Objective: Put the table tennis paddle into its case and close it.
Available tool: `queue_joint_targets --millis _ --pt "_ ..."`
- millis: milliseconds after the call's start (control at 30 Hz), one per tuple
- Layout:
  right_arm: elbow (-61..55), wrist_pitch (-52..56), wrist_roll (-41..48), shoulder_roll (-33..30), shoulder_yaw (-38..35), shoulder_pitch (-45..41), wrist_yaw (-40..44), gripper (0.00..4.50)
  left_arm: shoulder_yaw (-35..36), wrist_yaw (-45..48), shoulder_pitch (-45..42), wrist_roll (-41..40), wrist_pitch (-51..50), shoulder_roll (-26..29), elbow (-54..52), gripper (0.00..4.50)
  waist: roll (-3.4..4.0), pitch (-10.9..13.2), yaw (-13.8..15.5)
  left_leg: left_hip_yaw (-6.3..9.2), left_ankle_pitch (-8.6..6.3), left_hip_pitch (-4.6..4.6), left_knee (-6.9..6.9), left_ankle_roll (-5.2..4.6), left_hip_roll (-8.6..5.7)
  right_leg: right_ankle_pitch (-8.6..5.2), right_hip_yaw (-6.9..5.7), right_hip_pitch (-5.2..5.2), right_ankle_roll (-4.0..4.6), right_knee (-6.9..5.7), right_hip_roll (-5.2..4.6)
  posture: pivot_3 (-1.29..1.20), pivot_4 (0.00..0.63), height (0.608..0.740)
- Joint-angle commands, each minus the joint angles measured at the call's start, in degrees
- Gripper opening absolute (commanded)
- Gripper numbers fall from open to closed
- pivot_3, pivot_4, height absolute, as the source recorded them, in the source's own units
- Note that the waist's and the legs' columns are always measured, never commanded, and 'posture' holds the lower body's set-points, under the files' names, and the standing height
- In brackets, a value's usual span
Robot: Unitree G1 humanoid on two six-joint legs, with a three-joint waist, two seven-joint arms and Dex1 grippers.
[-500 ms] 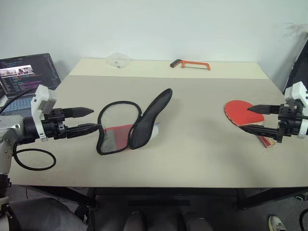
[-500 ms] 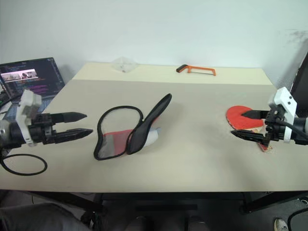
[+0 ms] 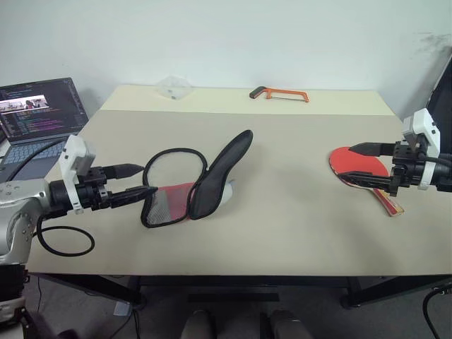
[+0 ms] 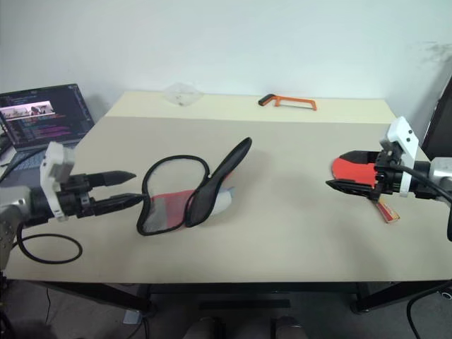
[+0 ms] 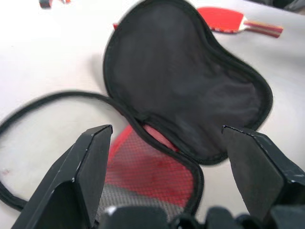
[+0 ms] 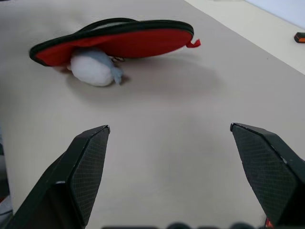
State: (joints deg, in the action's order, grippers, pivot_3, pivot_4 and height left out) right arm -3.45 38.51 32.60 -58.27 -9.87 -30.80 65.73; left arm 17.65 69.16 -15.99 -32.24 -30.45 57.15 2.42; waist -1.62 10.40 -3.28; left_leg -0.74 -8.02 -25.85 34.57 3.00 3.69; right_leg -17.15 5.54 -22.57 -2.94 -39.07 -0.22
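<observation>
Off the table's left edge a laptop [image 3: 39, 113] is sitting with its screen lit. Just inside that edge the left gripper [image 3: 135, 181] is hanging with its two black fingers spread apart, holding nothing; its tips are pointing at the near rim of the case [image 3: 194, 183] and sitting right beside it, though whether they are touching the rim cannot be told. In the left wrist view the same fingers [image 5: 88, 162] are standing wide on either side of the case's mesh-lined half.

The case is lying unzipped in the left-middle of the table [image 3: 282, 226], one half flat, the black-lined half propped up at a slant, with the white fuzzy ball [image 6: 95, 67] tucked beneath it. Along the far edge a small clear plastic piece [image 3: 174, 87] and an orange hacksaw [image 3: 279, 93] are lying well apart from everything else.

Near the right edge the table tennis paddle [image 3: 357, 166] is resting flat, red face up, handle toward the near right corner. The right gripper [image 3: 367, 164] is hovering over the blade with its fingers wide apart, and it is gripping nothing.

Judging by this, the task is barely started: the case is open and ready, but the paddle is yet to be picked up, slid inside, and zipped shut.
</observation>
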Motion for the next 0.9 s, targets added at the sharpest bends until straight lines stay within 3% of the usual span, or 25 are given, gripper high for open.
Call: queue_joint_targets --millis 33,333,400,633,900 --pt "-0.2 -2.5 -0.7 -0.3 -0.6 -0.2 0.9 4.47 -1.8 -1.8 1.0 4.5 3.7 0.8 -1.6 4.03 0.00 0.0 0.0 0.01 0.00 0.00 0.00 0.00 0.00 -0.01 -0.01 -0.01 0.01 0.00 0.01 0.00 0.150 0.740" --pt "-0.6 -2.6 -1.8 0.7 -0.3 0.7 -1.0 4.47 -5.7 -17.5 -6.9 11.5 1.5 -7.6 8.0 4.03 0.00 0.0 0.2 0.02 0.01 0.01 0.14 -0.01 -0.02 0.04 0.01 0.12 -0.15 0.01 0.01 0.00 0.150 0.740" --pt "-1.1 -2.0 -1.7 0.8 -0.2 0.4 -1.1 4.47 -5.6 -19.8 -7.3 10.8 -2.7 -9.2 7.7 4.03 -0.01 0.0 0.2 0.02 0.01 0.00 0.16 -0.01 -0.02 0.26 0.02 0.13 -0.51 0.02 0.02 0.00 0.150 0.740" --pt "-1.8 -1.7 -1.6 0.7 -0.6 1.2 -1.1 4.47 -7.1 -27.1 -6.1 11.5 -13.5 -12.8 5.8 4.03 -0.01 0.0 0.1 0.10 0.01 0.01 0.15 -0.01 -0.01 0.27 0.00 0.14 -0.52 0.00 0.09 0.00 0.150 0.740" --pt "-2.6 -1.4 -1.7 0.5 -0.8 2.1 -1.9 4.47 -8.8 -32.3 -5.2 11.8 -18.1 -17.6 3.7 4.03 0.00 0.0 0.2 0.13 0.01 0.05 0.24 -0.01 -0.07 0.32 0.01 0.27 -0.59 0.02 0.04 0.00 0.150 0.740"
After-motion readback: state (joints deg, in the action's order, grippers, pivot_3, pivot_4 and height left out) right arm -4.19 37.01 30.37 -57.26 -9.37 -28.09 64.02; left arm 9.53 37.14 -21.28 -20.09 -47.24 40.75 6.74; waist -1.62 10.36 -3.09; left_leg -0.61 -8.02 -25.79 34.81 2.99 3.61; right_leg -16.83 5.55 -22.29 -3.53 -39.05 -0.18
